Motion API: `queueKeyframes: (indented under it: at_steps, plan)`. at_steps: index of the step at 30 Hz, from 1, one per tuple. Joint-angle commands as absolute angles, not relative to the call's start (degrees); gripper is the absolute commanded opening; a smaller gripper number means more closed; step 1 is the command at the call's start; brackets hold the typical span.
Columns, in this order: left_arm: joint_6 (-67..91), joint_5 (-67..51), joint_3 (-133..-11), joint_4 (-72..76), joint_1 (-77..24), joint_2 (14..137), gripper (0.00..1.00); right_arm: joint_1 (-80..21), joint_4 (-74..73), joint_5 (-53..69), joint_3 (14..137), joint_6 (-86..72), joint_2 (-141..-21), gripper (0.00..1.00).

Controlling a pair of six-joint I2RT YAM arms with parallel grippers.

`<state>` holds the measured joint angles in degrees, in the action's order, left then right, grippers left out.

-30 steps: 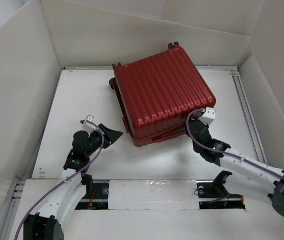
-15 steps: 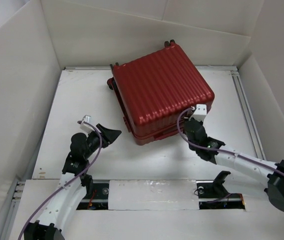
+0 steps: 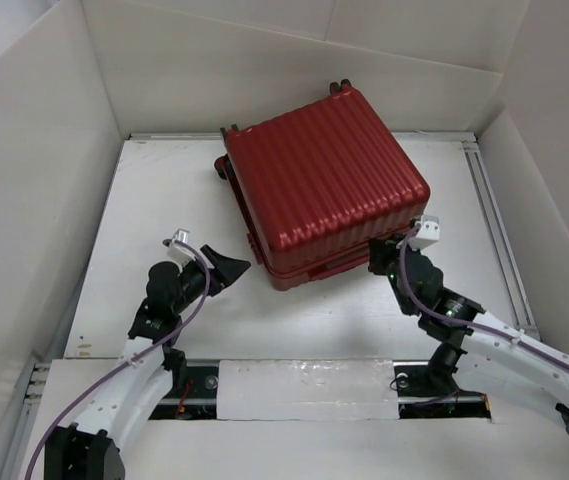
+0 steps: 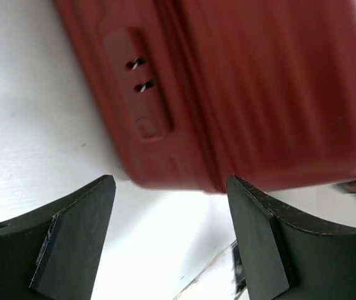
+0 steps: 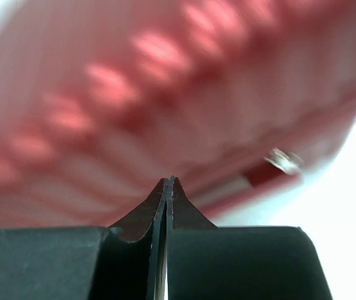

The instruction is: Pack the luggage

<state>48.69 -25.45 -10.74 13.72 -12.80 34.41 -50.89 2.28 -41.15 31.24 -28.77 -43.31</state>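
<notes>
White walls (image 3: pixel 214 60) box in a pale table (image 3: pixel 154 200). The right gripper (image 3: pixel 382 256), jaws pressed together on nothing, sits at the near right corner of the closed luggage (image 3: pixel 324 180), which lies flat mid-table; probably it is seeking the seam. The left gripper (image 3: pixel 230 270) stands apart and empty just off the near left corner. Only the left wrist view shows the lock panel (image 4: pixel 137 81); the right wrist view is blurred.

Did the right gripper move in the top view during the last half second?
Yes. The right gripper shifted to the right, toward the table's right rail, staying at the near right corner of the luggage.
</notes>
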Motion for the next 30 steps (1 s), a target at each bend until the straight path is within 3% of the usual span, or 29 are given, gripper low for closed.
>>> queueKeyframes:
  at_steps: [1,4,8,10,17,22,30]
  plan:
    - [52.89,-24.62,-10.29,23.17,-13.01,36.03,0.69,-45.89,-0.97,-38.25,28.13,-35.07,-42.89,0.00]
    - [55.11,-23.82,-9.67,28.21,-13.01,42.43,0.68,-43.77,-2.28,-37.96,28.12,-35.07,-42.28,0.06]
    - [55.81,-24.70,-12.39,32.69,-13.01,50.17,0.65,-40.09,-4.22,-39.29,27.52,-38.05,-41.04,0.49]
    - [55.81,-24.70,-13.79,34.36,-13.01,52.20,0.65,-34.49,-2.12,-36.84,26.81,-37.89,-41.57,0.57]
    - [55.81,-25.31,-17.92,34.89,-13.01,56.95,0.62,-18.48,8.35,-18.13,27.24,-26.73,-52.11,0.55]
    - [55.28,-25.31,-17.31,35.41,-13.01,58.18,0.61,-16.88,13.10,-9.59,26.64,-23.20,-52.82,0.47]
    - [54.23,-25.31,-17.31,35.42,-13.01,59.23,0.60,-19.15,5.57,-12.74,20.57,-25.31,-35.89,0.39]
